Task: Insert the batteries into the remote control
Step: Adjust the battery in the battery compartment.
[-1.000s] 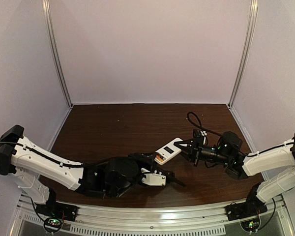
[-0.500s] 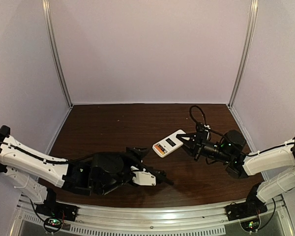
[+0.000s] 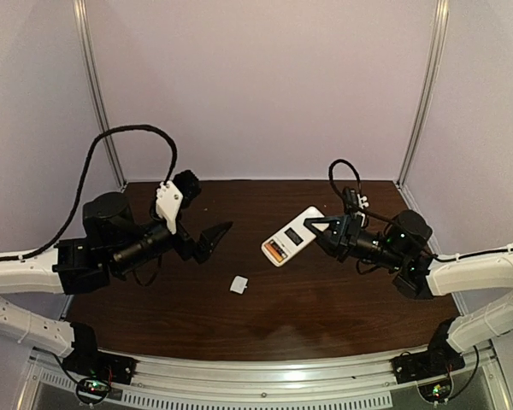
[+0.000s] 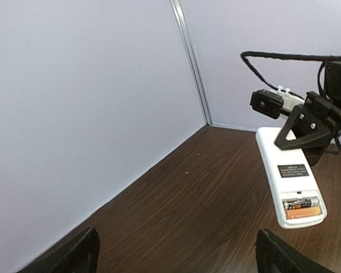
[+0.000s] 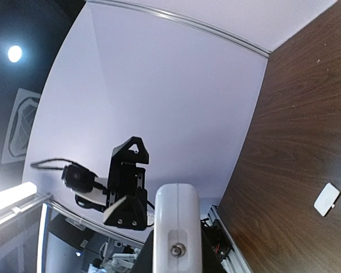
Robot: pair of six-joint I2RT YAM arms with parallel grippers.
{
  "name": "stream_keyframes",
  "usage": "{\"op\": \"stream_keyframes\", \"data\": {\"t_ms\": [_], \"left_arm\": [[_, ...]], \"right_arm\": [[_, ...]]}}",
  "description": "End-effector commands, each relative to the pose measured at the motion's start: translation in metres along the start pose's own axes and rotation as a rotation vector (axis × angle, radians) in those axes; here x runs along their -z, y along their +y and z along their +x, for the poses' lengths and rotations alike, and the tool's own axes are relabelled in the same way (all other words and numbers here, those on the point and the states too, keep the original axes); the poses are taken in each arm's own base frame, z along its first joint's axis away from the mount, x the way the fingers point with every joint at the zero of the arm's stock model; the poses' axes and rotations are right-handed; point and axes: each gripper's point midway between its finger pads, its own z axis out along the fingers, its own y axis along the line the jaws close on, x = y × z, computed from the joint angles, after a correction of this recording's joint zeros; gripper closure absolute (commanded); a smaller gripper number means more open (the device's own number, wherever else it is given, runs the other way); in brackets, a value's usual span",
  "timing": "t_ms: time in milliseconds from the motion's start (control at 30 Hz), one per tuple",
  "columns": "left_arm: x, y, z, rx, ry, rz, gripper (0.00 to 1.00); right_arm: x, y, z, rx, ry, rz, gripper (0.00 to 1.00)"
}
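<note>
The remote control [image 3: 289,239] is a slim white handset held off the table, back side up, its far end clamped in my right gripper [image 3: 322,229], which is shut on it. Two batteries [image 3: 276,250] lie side by side in the recess at its free end; the left wrist view shows the remote control [image 4: 284,170] with an orange and a dark battery [image 4: 302,206] seated there. My left gripper [image 3: 203,210] hangs open and empty above the table's left side, apart from the remote. In the right wrist view the remote's end [image 5: 176,222] fills the space between the jaws.
A small white square cover piece [image 3: 238,284] lies on the brown table [image 3: 325,307] in front of the remote, also visible as the cover [image 5: 327,199] in the right wrist view. Pale walls with metal corner posts [image 3: 98,102] close in three sides. A black cable [image 3: 132,132] loops above the left arm.
My left arm has risen from low near the front edge up and back to the left, its jaws opening wide. The white cover piece now shows on the table. The remote rose slightly.
</note>
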Motion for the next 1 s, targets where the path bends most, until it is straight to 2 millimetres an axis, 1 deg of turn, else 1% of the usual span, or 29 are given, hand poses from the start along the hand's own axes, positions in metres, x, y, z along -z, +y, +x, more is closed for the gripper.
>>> {"op": "stream_keyframes", "data": {"t_ms": [0, 67, 167, 200, 267, 367, 500, 700, 833, 967], "left_arm": [[0.003, -0.017, -0.006, 0.385, -0.007, 0.208, 0.03], [0.001, -0.026, -0.01, 0.429, -0.004, 0.273, 0.03], [-0.003, -0.042, -0.019, 0.495, -0.002, 0.392, 0.03], [-0.006, -0.047, -0.02, 0.514, 0.006, 0.427, 0.04], [-0.01, -0.059, -0.022, 0.539, 0.016, 0.497, 0.11], [-0.018, -0.068, -0.021, 0.591, 0.031, 0.544, 0.22], [-0.029, -0.072, -0.013, 0.648, 0.064, 0.541, 0.37], [-0.038, -0.07, -0.005, 0.642, 0.092, 0.505, 0.51], [-0.042, -0.073, -0.001, 0.634, 0.108, 0.512, 0.55], [-0.046, -0.081, 0.004, 0.621, 0.14, 0.54, 0.57]], "right_arm": [[-0.005, 0.035, -0.003, 0.27, 0.042, -0.037, 1.0], [-0.005, 0.043, -0.004, 0.33, 0.049, -0.036, 1.0], [-0.005, 0.048, -0.004, 0.398, 0.063, -0.018, 1.0], [-0.005, 0.05, -0.004, 0.42, 0.065, -0.015, 1.0], [-0.005, 0.051, -0.003, 0.44, 0.078, -0.009, 1.0], [-0.006, 0.053, 0.0, 0.458, 0.092, -0.013, 1.0], [-0.005, 0.056, 0.002, 0.468, 0.098, -0.018, 1.0], [-0.005, 0.059, 0.003, 0.472, 0.105, -0.022, 1.0], [-0.006, 0.058, 0.004, 0.47, 0.109, -0.023, 1.0], [-0.007, 0.058, 0.006, 0.468, 0.116, -0.03, 1.0]]}}
